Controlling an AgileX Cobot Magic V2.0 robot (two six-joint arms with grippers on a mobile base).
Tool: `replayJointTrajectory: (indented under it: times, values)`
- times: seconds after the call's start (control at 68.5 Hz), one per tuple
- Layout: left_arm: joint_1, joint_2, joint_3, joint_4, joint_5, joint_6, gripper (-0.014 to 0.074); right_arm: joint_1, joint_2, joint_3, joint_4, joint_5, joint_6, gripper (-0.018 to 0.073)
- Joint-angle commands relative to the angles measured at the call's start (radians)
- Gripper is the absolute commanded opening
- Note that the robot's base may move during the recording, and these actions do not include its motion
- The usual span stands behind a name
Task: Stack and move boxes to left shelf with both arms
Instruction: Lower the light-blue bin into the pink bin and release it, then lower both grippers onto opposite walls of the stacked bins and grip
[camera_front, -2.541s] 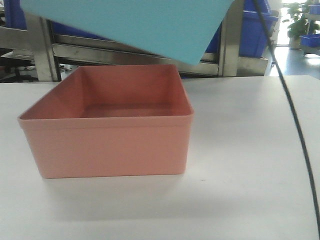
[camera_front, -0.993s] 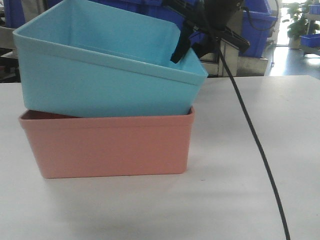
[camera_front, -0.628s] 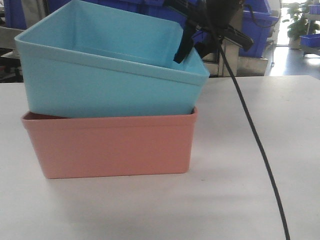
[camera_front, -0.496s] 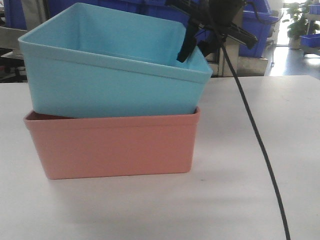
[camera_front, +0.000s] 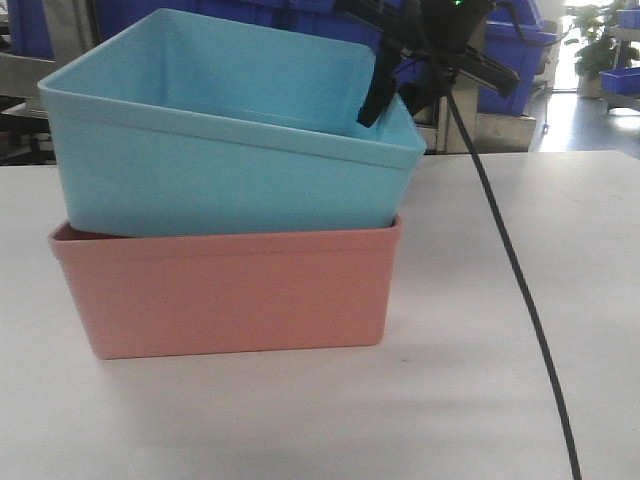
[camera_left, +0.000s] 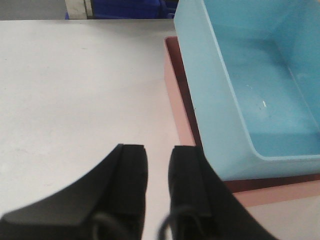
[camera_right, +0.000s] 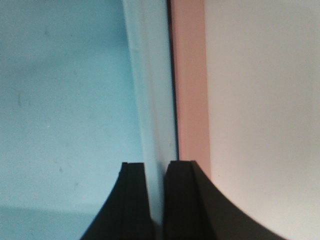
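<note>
The light turquoise-blue bin (camera_front: 230, 170) sits tilted inside the salmon pink bin (camera_front: 230, 290) on the white table (camera_front: 480, 200), its right side lower. My right gripper (camera_front: 385, 85) is shut on the turquoise bin's right wall. In the right wrist view that wall (camera_right: 150, 90) runs between my right gripper's (camera_right: 155, 165) fingers, with the pink rim (camera_right: 190, 75) just outside. My left gripper (camera_left: 157, 150) is nearly shut and empty above the table, left of both bins (camera_left: 265, 75). The roller shelf is partly in view behind the table.
A thin black cable (camera_front: 510, 270) hangs from the right arm across the table's right side. Behind the table stand a steel frame post (camera_front: 455, 100) and dark blue crates (camera_front: 515, 45). Bare table lies left of the bins (camera_left: 75, 90).
The turquoise bin came down from above into the pink bin. Over the last second both bins and my right gripper shifted slightly to the right.
</note>
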Motion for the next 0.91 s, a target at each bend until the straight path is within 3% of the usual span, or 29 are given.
replayJointTrajectory:
  times: [0.0, 0.175, 0.263, 0.584, 0.774, 0.891]
  values:
    - [-0.007, -0.004, -0.029, -0.009, -0.076, -0.004, 0.0078, -0.004, -0.082, -0.042, 0.047, -0.032, 0.008, 0.0222]
    - [-0.007, -0.004, -0.029, -0.009, -0.076, -0.004, 0.0078, -0.004, -0.084, -0.042, 0.051, -0.03, 0.008, 0.0524]
    - [-0.007, -0.004, -0.029, -0.009, -0.077, -0.004, 0.0078, -0.004, -0.09, -0.043, 0.055, -0.031, 0.008, 0.0606]
    - [-0.007, -0.004, -0.029, -0.009, -0.077, -0.004, 0.0078, -0.006, -0.193, -0.044, 0.017, -0.127, -0.011, 0.0614]
    - [-0.007, -0.004, -0.029, -0.009, -0.077, -0.004, 0.008, -0.006, -0.279, -0.044, -0.213, -0.086, -0.023, 0.0614]
    - [-0.007, -0.004, -0.029, -0.009, -0.077, -0.004, 0.0094, -0.006, -0.319, -0.044, -0.303, -0.029, -0.063, 0.0614]
